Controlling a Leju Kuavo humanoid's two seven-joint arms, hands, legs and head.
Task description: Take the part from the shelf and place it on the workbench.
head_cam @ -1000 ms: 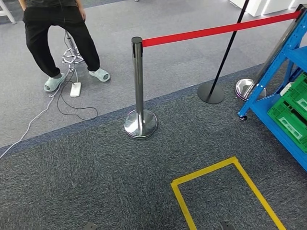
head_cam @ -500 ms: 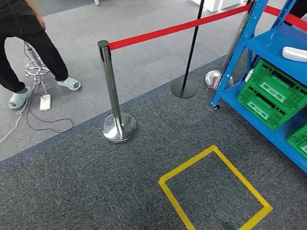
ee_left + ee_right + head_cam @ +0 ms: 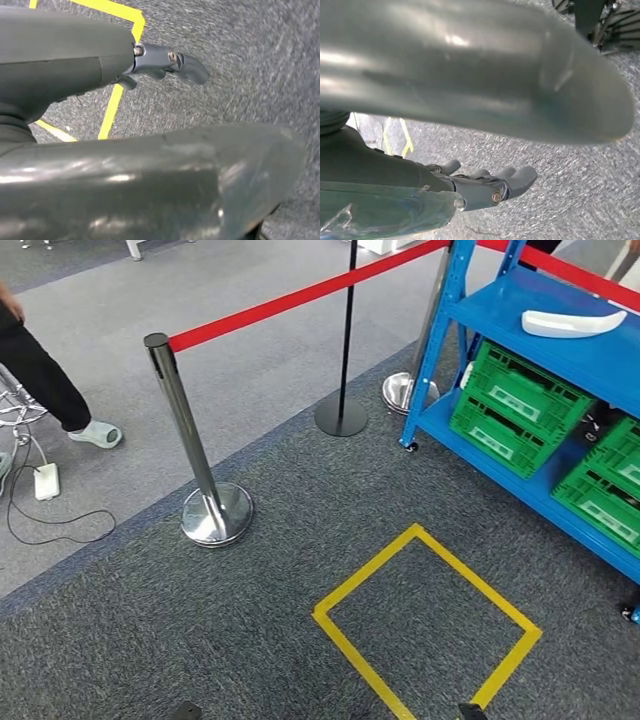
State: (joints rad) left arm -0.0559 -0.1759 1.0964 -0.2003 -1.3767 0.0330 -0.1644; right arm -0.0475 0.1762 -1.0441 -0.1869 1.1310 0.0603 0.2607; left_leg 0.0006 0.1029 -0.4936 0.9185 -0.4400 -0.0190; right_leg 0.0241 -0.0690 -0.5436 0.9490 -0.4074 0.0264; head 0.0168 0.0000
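A white curved part (image 3: 570, 323) lies on the upper level of the blue shelf (image 3: 521, 312) at the far right of the head view, well away from both hands. My left hand (image 3: 94, 65) hangs over the grey carpet, its fingers (image 3: 186, 69) stretched straight and apart from the thick thumb, holding nothing. My right hand (image 3: 444, 85) hangs the same way over carpet, with the fingers (image 3: 516, 179) extended and nothing between them and the thumb.
Green crates (image 3: 521, 405) sit on the shelf's lower level. A yellow taped square (image 3: 426, 620) marks the carpet in front. A chrome post (image 3: 215, 510) carries a red belt (image 3: 302, 298); a black post (image 3: 341, 415) stands behind. A person's leg (image 3: 45, 390) shows at the left.
The camera has turned to the right: the shelf with the white part has come further into view, while the post, the taped square and the person have slid left.
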